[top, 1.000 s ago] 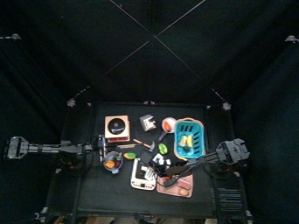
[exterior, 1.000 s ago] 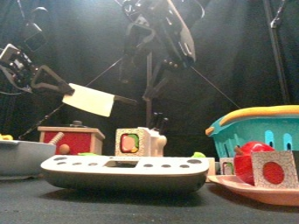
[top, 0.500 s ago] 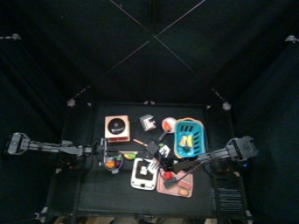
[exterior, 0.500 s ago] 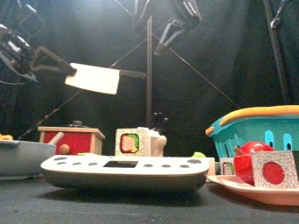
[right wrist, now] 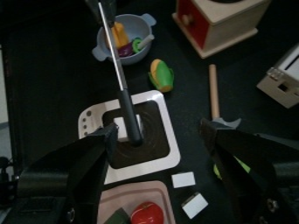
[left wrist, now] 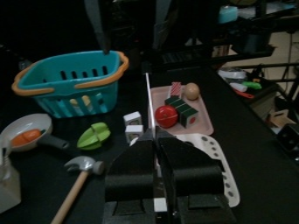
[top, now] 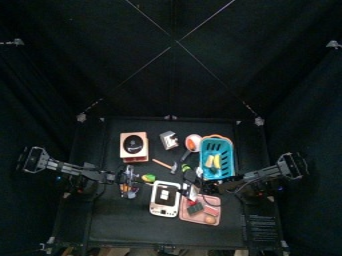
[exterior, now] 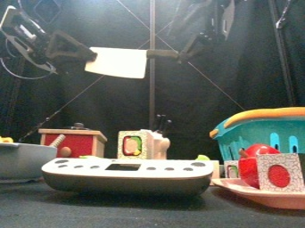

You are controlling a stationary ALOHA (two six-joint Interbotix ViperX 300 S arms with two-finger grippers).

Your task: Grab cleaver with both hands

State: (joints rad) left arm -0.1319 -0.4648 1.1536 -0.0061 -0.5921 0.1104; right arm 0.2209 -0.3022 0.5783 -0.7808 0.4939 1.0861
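Matt plastics, bare wood, one pale blade

The cleaver (exterior: 117,61) has a smooth, matt whitish blade; the teal basket (left wrist: 70,77) and pink tray (exterior: 269,194) look like matt moulded plastic; the hammer (left wrist: 75,178) has a bare wooden handle; the table (left wrist: 47,206) is matt black.

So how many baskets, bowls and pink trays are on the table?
basket: 1
bowls: 1 (grey bowl)
pink tray: 1
total: 3
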